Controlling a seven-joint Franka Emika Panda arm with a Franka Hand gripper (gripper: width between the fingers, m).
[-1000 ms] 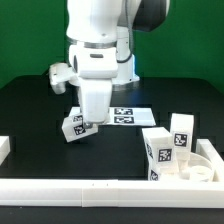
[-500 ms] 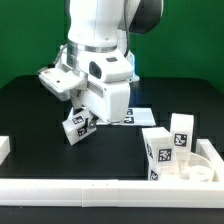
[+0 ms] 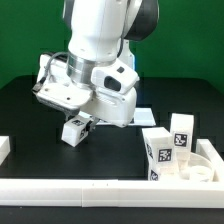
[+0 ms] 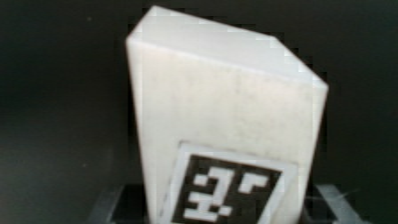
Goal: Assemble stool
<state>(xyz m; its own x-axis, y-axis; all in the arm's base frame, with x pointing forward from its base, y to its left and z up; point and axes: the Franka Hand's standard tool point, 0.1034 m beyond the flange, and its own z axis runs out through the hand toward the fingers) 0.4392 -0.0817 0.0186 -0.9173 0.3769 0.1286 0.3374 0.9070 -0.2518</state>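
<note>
- Hand [image 3: 82,122] clamped on one stool leg [image 3: 73,129], fingers tight against its sides; the arm leans over toward the exterior view's left.
- Held leg hangs tilted just above the black surface [image 3: 30,115], whether it touches cannot be told.
- Wrist view: same leg [image 4: 222,120] fills the frame, a chunky white block with a black-and-white square tag [image 4: 228,187] near the hand end (far end plain white).
- Marker board [image 3: 140,116] lies flat behind the arm, mostly covered by it.
- Seat [image 3: 192,170], a round rimmed white disc, sits at the exterior view's lower right, well apart from the held leg.
- Two more tagged legs [image 3: 157,152] [image 3: 179,135] stand upright at the seat, close together.
- Long white rail [image 3: 70,188] runs along the front edge; a short white piece [image 3: 5,147] shows at the exterior view's left edge.
</note>
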